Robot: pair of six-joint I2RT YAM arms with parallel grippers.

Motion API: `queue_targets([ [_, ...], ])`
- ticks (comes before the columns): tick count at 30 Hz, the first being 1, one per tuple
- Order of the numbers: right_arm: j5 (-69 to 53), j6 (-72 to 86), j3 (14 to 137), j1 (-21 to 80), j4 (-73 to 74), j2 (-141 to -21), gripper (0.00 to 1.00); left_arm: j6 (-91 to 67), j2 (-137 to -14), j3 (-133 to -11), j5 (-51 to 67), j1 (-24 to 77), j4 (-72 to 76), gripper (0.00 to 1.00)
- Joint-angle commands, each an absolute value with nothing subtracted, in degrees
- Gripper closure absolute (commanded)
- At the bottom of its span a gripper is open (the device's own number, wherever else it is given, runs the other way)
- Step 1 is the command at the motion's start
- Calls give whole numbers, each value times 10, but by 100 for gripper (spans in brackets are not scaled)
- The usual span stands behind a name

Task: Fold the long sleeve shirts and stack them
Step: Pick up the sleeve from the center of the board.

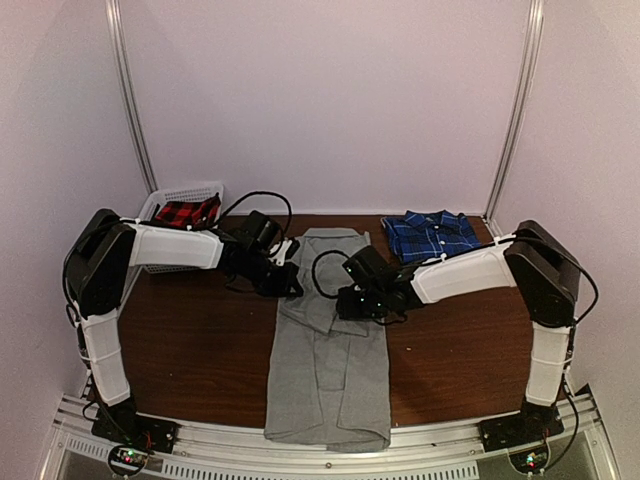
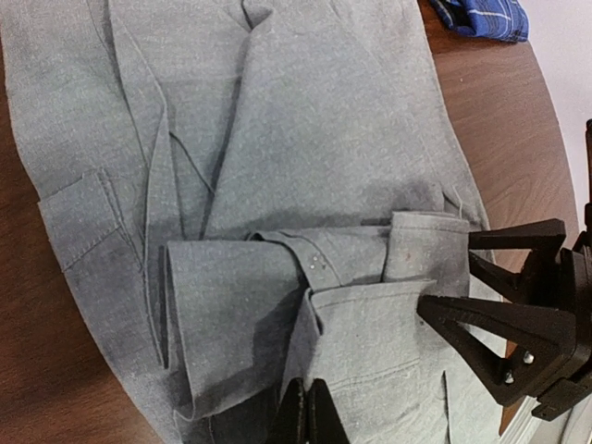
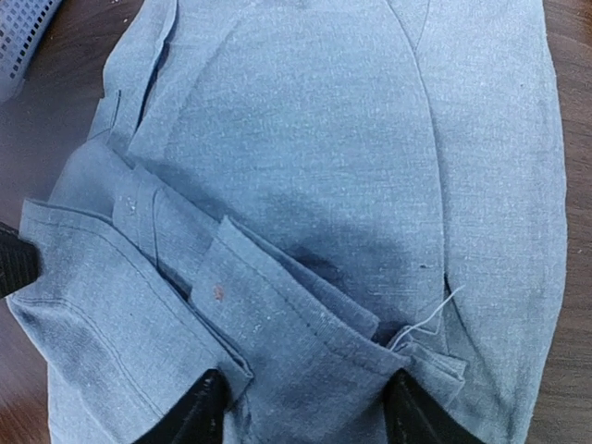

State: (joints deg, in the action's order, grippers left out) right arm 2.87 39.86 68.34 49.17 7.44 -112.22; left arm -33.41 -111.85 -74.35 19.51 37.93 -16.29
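Grey shirt point(image 1: 330, 380) fold beneath right gripper point(image 3: 303, 412)

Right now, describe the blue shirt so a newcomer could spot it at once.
On the brown table, look to the far right corner. A compact blue plaid shirt lies there. Unlike the grey shirt stretched down the middle and the red plaid cloth in the basket, it is blue-checked.

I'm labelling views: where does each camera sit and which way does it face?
Top external: above and behind, facing down on the table; left arm and right arm show.
Left wrist: over the grey shirt, looking down; left tool shows.
Right wrist: over the shirt, looking down; right tool shows.
Wrist views share the cuff.
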Motion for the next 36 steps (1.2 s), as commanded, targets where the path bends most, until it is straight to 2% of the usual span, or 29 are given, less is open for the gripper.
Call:
queue_targets([
  [1, 44, 394, 697, 497, 94, -1112, 49, -336, -1111, -736, 194, 380, -142, 100],
  [9, 46, 395, 690, 497, 92, -1083, 76, -343, -1105, -736, 175, 380, -142, 100],
  [15, 32, 396, 679, 497, 71, -1070, 73, -347, -1105, -734, 168, 379, -143, 100],
  [22, 45, 382, 690, 493, 86, -1057, 100, -345, -1084, -746, 127, 370, -158, 100],
  [29, 70, 331, 731, 441, 137, -1020, 100, -312, -1043, -814, 85, 306, -215, 100],
  [36, 80, 274, 768, 321, 189, -946, 100, -262, -1029, -971, 60, 199, -306, 100],
])
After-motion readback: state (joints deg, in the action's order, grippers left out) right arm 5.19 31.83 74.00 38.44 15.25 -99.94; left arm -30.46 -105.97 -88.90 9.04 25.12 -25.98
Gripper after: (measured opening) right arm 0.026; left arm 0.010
